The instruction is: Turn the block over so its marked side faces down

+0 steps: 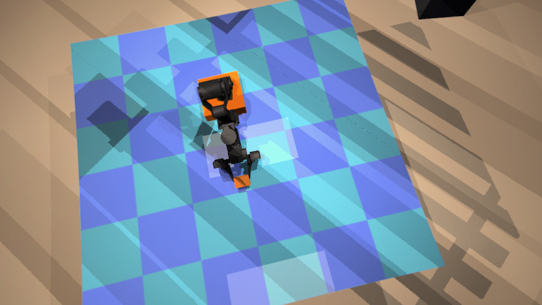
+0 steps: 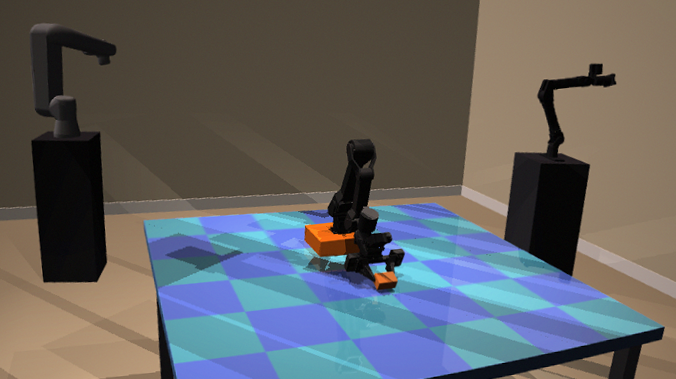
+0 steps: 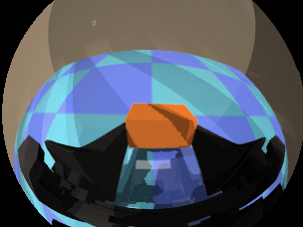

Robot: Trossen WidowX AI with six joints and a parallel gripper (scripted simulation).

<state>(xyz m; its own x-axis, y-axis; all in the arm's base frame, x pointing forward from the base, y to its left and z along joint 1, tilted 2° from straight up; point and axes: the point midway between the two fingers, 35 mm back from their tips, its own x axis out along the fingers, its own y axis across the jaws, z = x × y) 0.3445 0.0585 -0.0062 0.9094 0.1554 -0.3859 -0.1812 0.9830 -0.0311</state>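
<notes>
Between gripper (image 1: pixel 240 171) fingers: unlabelled orange block (image 1: pixel 241 181)

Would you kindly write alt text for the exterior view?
A black arm's gripper grips a small orange block low over a blue-and-teal checkered table. The arm stands on an orange base.

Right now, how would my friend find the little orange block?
Look at the blue checkered table, near its middle, where the black arm bends down. The small orange block sits between the gripper fingers, far smaller than the big orange base behind.
</notes>
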